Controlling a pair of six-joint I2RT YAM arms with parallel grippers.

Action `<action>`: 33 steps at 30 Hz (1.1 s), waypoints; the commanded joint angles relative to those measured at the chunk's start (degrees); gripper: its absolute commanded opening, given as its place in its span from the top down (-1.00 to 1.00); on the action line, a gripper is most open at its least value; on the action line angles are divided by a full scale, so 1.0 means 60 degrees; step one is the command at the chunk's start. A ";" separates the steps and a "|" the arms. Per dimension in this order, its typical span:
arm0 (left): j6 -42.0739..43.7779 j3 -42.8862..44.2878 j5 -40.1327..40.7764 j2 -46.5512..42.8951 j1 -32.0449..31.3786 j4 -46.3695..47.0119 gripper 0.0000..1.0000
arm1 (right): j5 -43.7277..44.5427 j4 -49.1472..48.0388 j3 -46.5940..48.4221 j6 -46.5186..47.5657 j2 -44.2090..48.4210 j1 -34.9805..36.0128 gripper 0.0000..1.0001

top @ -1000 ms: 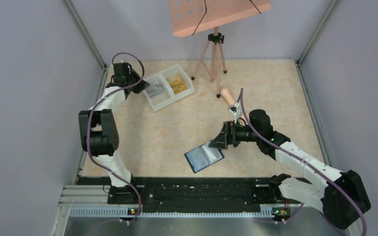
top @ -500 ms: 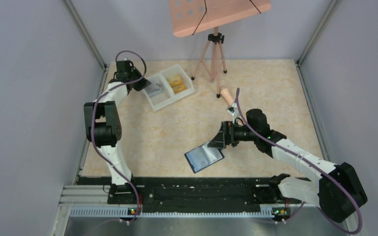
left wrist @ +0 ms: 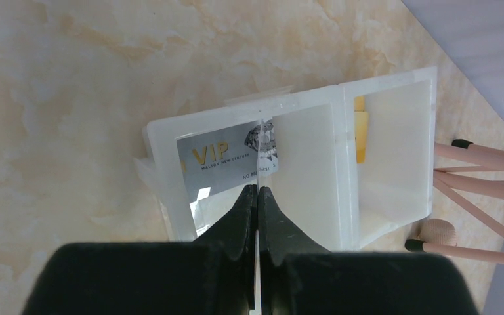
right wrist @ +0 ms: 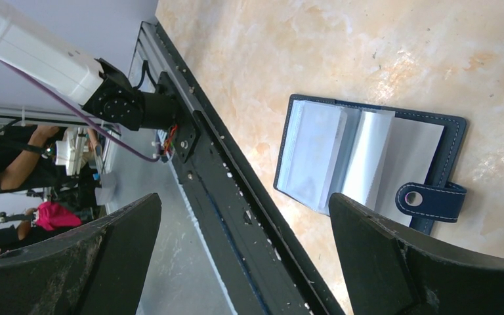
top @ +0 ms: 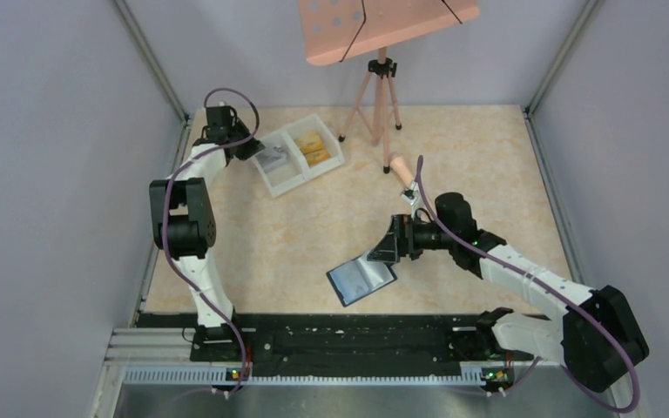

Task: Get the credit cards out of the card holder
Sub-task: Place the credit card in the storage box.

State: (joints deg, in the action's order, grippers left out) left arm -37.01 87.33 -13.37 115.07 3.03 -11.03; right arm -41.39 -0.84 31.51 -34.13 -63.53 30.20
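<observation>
Two arms, two very different jobs right now. The left gripper is pinched tight on a thin card that I only see edge-on, so I can't tell its colour. It hangs over the white tray at the far left of the table. A silver VIP card lies flat in the compartment under it, and some yellow cards peek out of the next one.

The right gripper has its jaws spread wide with nothing between them, hovering well above the card holder. That one lies open near the front edge. I can't tell if its pale sleeves have any cards left in them.

My guess on handling: these cards are light, stiff and slick, so a pinch on a short edge sticking out of a slot is the way to go, pulling straight along the slot. The sleeves look floppy and the holder weighs next to nothing, so it'll probably slide or lift unless something pins it down.

Stuff in the way: the snap tab sticks out on one side of the holder, and the black rail runs close by on the other. Over by the tray, the divider wall sits just beside the fingers, and the pink tripod legs are right behind it.
</observation>
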 commanded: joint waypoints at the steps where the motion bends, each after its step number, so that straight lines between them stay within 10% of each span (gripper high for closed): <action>1: 0.0266 0.0475 0.0439 0.0264 0.0085 0.0063 0.96 | -0.0069 -0.0358 0.0316 0.0085 -0.0075 -0.0081 -0.97; 33: 0.0250 0.1825 0.0645 0.0622 0.0085 -0.0625 0.56 | -0.0037 -0.0310 0.0237 0.0132 -0.0099 -0.0227 -0.98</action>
State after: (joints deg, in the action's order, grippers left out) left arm -36.23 94.89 -9.76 118.67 3.25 -14.81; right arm -41.65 -0.89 31.51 -34.11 -64.27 29.45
